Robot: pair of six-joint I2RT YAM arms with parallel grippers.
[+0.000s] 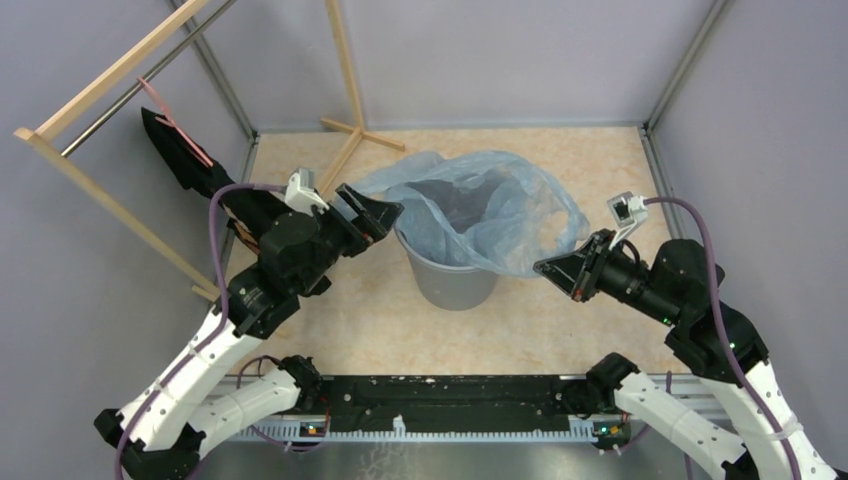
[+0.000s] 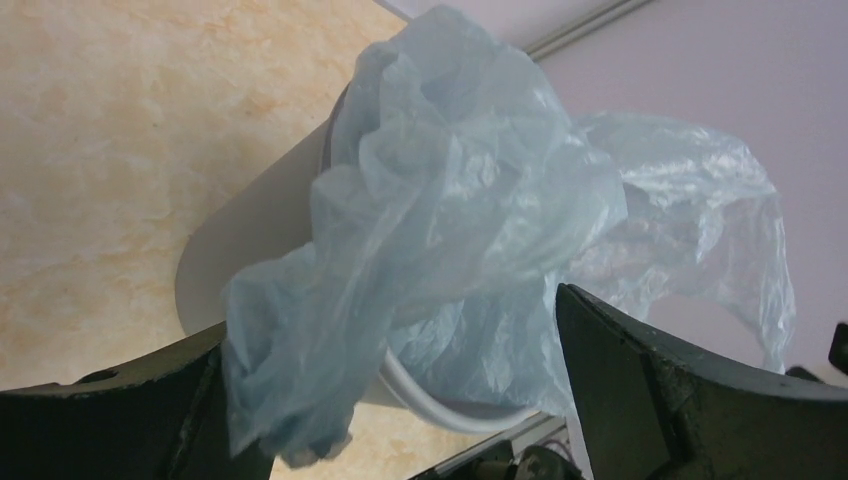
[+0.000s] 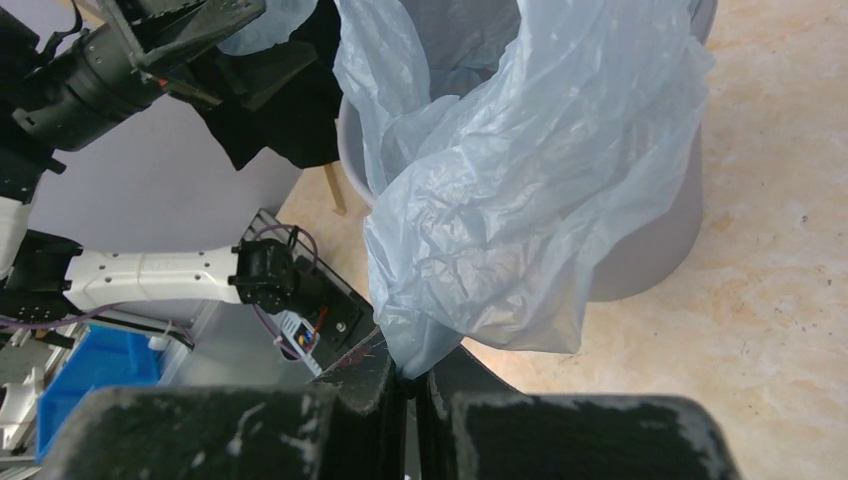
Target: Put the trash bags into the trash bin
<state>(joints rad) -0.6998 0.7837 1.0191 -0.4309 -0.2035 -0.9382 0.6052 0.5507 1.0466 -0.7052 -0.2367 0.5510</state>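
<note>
The grey trash bin [image 1: 455,282] stands in the middle of the table. The pale-blue trash bag [image 1: 480,212] is draped over its mouth, partly inside, with film hanging over the near right rim. My left gripper [image 1: 372,215] is at the bin's left rim, open. In the left wrist view its fingers [image 2: 680,400] stand wide apart, with loose bag film [image 2: 450,230] between them over the bin wall [image 2: 260,230]. My right gripper [image 1: 548,268] is right of the bin, shut on a pinched corner of the bag [image 3: 520,200], beside the bin [image 3: 650,240].
A wooden rack [image 1: 100,90] with a black cloth and pink strap [image 1: 180,150] stands at the back left. A wooden stand [image 1: 350,130] is behind the bin. Grey walls close in the table. A black rail [image 1: 450,400] runs along the near edge.
</note>
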